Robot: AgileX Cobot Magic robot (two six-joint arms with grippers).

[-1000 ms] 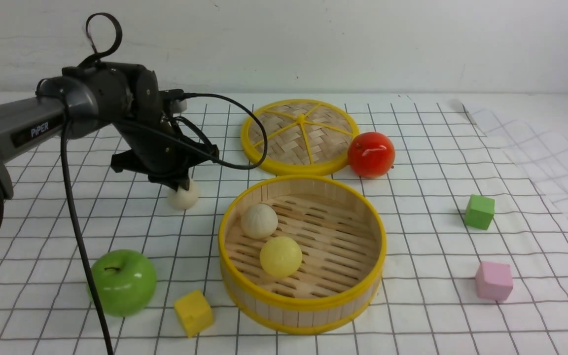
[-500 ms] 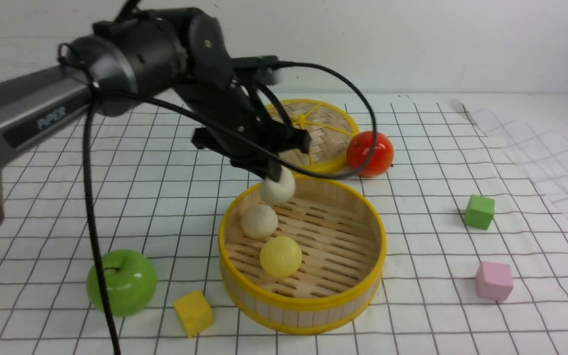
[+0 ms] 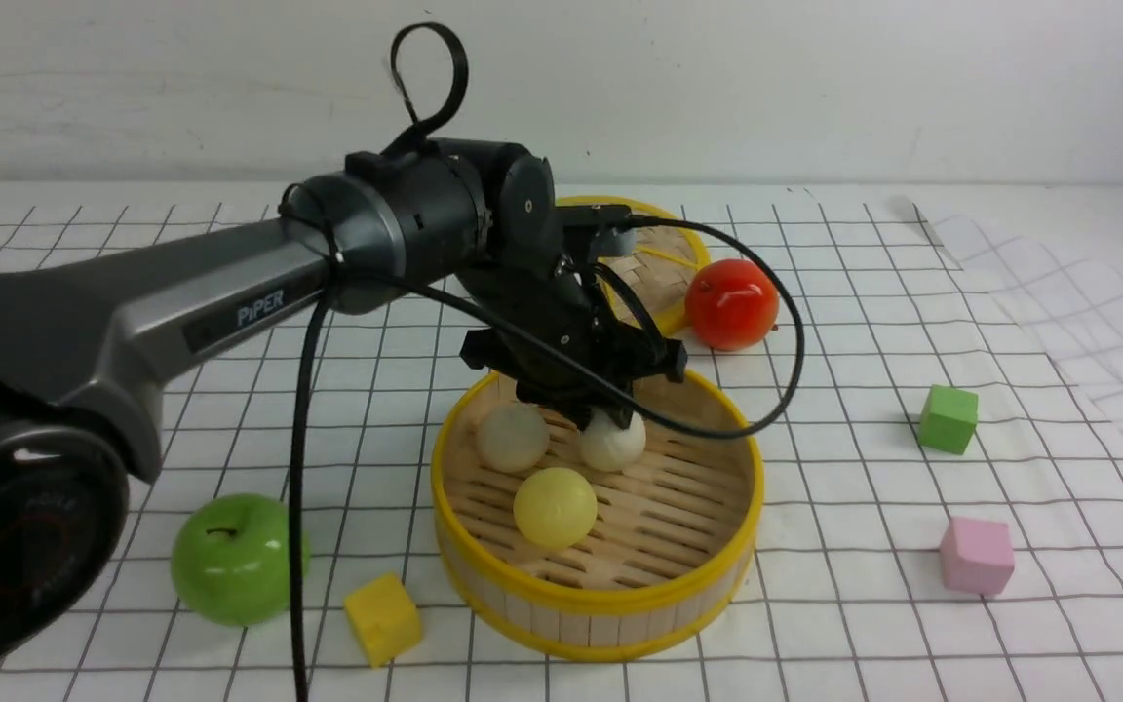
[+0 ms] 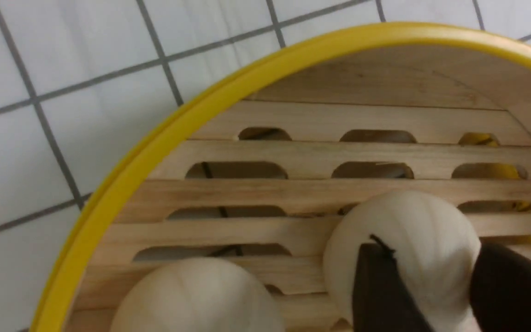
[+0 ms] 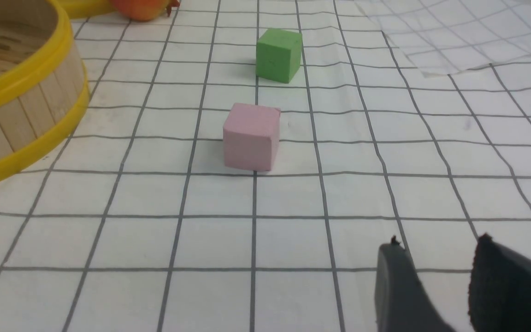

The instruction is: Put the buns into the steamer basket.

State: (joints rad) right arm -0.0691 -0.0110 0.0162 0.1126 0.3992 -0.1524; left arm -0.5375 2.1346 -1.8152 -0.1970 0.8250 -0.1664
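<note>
Buns (image 3: 555,507) number three, and all lie inside the steamer basket (image 3: 600,609) at lower centre of the front view: a pale yellow one nearest the camera and two off-white ones behind it. The left gripper (image 3: 610,421) stands over the right-hand off-white bun (image 4: 404,230), with its fingers (image 4: 376,286) apart on either side. I cannot tell whether they press it. If they cling as the arm withdraws, that bun could be lifted or rolled across the slats into the left-hand off-white bun (image 3: 513,437). The black cable (image 3: 800,341) loops over the far rim and could snag it, tugging the basket.

The right gripper (image 5: 438,244) shows only two fingertips, narrowly apart and holding nothing. The wrist hides much of the woven lid (image 3: 664,244).
</note>
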